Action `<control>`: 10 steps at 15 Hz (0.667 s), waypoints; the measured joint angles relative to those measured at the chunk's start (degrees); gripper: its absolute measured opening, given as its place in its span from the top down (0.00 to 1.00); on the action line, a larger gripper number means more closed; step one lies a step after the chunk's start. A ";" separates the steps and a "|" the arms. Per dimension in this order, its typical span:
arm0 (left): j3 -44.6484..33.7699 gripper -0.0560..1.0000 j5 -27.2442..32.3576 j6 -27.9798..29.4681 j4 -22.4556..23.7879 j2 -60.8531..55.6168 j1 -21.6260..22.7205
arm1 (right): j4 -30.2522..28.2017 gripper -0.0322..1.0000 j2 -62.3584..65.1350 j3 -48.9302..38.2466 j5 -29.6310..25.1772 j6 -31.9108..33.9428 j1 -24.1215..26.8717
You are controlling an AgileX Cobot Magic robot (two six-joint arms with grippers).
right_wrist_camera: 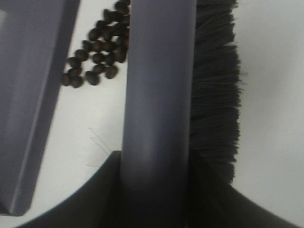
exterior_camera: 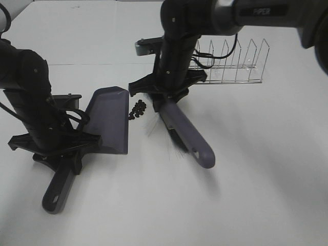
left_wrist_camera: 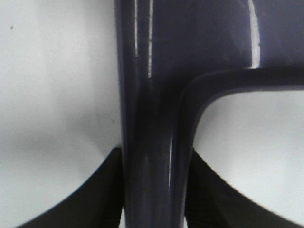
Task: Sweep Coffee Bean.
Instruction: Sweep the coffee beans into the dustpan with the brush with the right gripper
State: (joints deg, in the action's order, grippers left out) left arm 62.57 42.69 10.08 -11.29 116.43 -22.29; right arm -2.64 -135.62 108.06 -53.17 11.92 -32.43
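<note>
My left gripper (exterior_camera: pixel 69 154) is clamped tight on the handle of the dustpan (exterior_camera: pixel 105 123). My right gripper (exterior_camera: pixel 166 97) is squeezing the brush (exterior_camera: pixel 188 137). The coffee beans (exterior_camera: pixel 137 109) sit in a small heap on the table (exterior_camera: pixel 256 179), just beside the dustpan's open edge, between the dustpan and the brush.

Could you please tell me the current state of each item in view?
coffee beans: clustered on the table between dustpan lip and brush, none in the pan.
dustpan: held by its handle, open lip facing the beans.
brush: held, bristles down beside the beans.
left gripper: shut on the dustpan handle.
right gripper: shut on the brush.
rack: upright at the back, untouched.
</note>
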 joint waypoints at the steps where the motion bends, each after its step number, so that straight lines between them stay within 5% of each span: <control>1: 0.00 0.64 0.00 0.00 0.00 0.00 0.00 | 1.26 0.70 -1.60 2.75 -1.03 -0.63 -1.60; 7: 0.00 0.64 0.00 0.00 -0.06 0.00 0.00 | 9.40 0.70 -6.65 17.70 -8.37 -0.92 -8.54; 10: 0.00 0.64 0.00 0.00 -0.06 0.00 0.00 | 4.58 0.70 -6.76 24.98 -15.24 -0.57 -8.88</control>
State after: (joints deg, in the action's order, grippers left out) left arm 62.57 42.69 10.08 -11.34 116.43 -22.29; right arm 1.95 -142.38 133.04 -68.41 11.34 -41.31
